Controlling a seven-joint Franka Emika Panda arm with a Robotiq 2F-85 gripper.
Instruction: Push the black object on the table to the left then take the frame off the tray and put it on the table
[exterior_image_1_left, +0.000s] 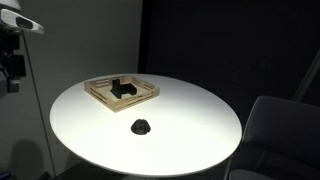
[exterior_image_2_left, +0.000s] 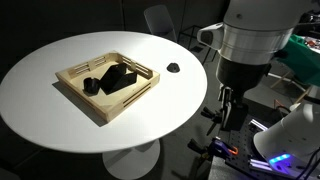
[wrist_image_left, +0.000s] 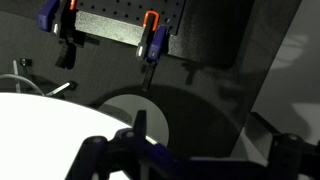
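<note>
Beyond the desk (exterior_image_2_left: 60, 130) edge, the jaws hang spread wide, well apart from the black object (exterior_image_2_left: 174, 68). That lump sits on the bare white top near the tray (exterior_image_2_left: 78, 99), and the frame (exterior_image_2_left: 118, 80) lies inside the tray.

In an exterior view, the tray (exterior_image_2_left: 80, 100) sits on the table (exterior_image_2_left: 40, 110). The frame (exterior_image_2_left: 122, 78) lies in the tray, with a small block (exterior_image_2_left: 90, 86) just beside it at 8 o'clock. The black object (exterior_image_2_left: 173, 69) is on the table outside the tray, at 2 o'clock from it, not touching it. In an exterior view, a chair (exterior_image_1_left: 275, 130) stands off the table at 3 o'clock.
</note>
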